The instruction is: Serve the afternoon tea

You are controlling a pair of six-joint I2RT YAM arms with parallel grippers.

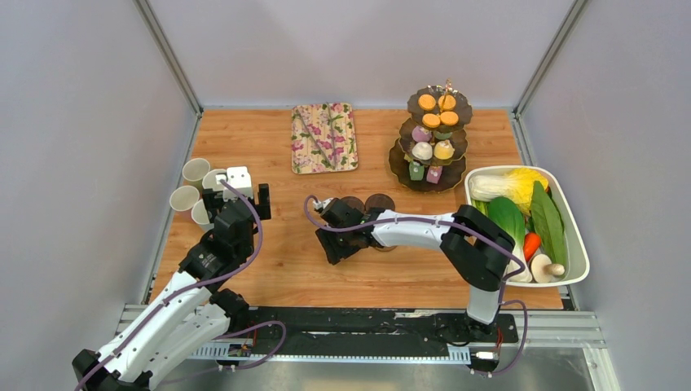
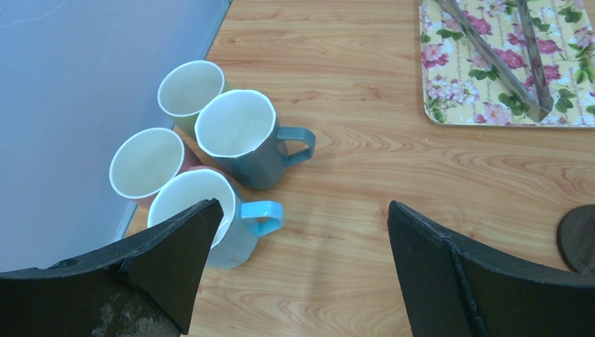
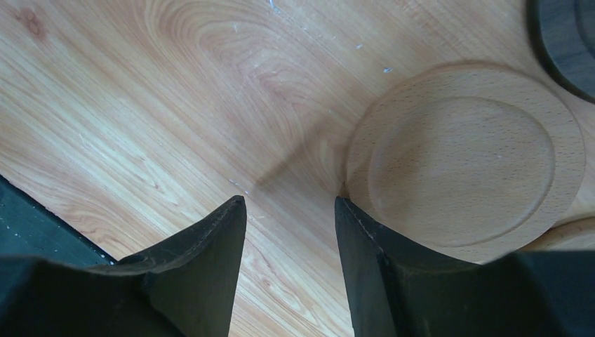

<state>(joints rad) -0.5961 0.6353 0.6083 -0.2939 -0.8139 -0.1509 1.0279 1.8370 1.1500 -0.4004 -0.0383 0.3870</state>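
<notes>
Pale wooden coaster (image 3: pixel 463 172) flat on the bench (image 3: pixel 140 105), lying at about 2 o'clock of the right pincer (image 3: pixel 289 203) in the wrist view, rim meeting the far side of the finger at 3 o'clock, outside the gap rather than in it. Round, so no long axis to line up with; by my reckoning only a shift toward 3 o'clock needed to straddle the rim. Right pincer half spread and holding nothing, bare wood in the gap. Dark coaster (image 3: pixel 568 42) just beyond at 1 o'clock, cut off by the frame corner; a sliver of another pale disc at the lower right edge, too little to name. From above, pale coaster hidden beneath the right forearm (image 1: pixel 407 230). Farther out, four mugs (image 2: pixel 238 133) bunched at 10 o'clock of the left pincer (image 2: pixel 302 210), spread wide and empty, plainly the nearer arm for them. Cannot tell whether the right fingertips touch the bench.
</notes>
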